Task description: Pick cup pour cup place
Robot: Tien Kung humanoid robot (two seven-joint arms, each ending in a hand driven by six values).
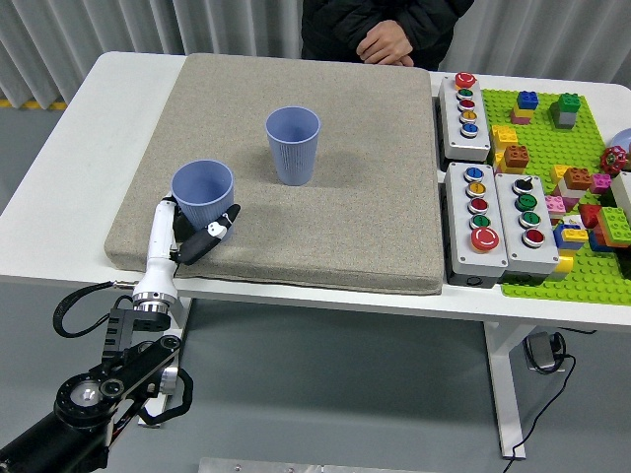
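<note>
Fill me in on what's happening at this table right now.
The left robot hand reaches in from the lower left and is at the base of the near blue cup, which stands upright on the grey mat; the fingers look loosened rather than clamped. A second blue cup stands upright further in on the mat. The right arm is out of view. A person's hands rest clasped at the far edge, touching nothing.

Left hand [187, 236] fingers [215, 231] open beside near cup [203, 191] — far cup [293, 144] upright.
</note>
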